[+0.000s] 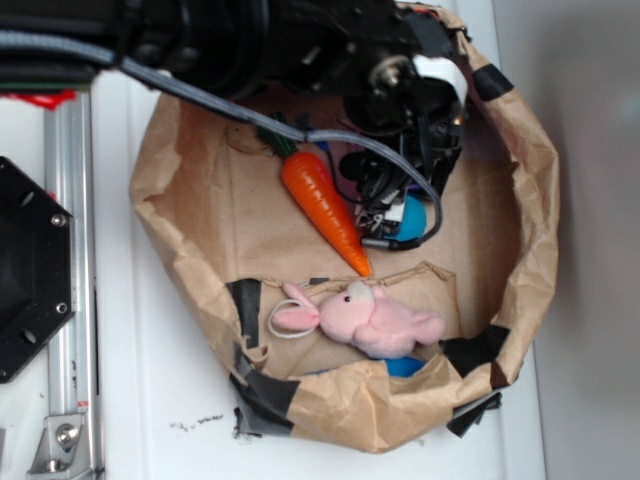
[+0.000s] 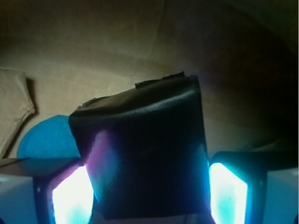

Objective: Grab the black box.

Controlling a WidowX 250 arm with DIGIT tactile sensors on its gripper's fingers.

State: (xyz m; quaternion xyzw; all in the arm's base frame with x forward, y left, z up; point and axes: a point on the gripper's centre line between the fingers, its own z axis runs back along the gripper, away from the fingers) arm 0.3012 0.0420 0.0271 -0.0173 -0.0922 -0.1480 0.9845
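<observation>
The gripper (image 2: 149, 196) is clamped on the black box (image 2: 145, 149), which sits between its two glowing fingers (image 2: 70, 196) and fills the wrist view. Left of the box lies a blue ball (image 2: 46, 137) on brown paper. The paper nest (image 1: 200, 210) also holds a carrot (image 1: 322, 205) and a pink plush bunny (image 1: 375, 318).

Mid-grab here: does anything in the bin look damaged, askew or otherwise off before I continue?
The black box sits between the end effector fingers slightly tilted, and its top edge looks frayed or torn. The paper bin wall is crumpled and patched with torn black tape. The carrot and pink plush bunny lie loose, undamaged.
</observation>
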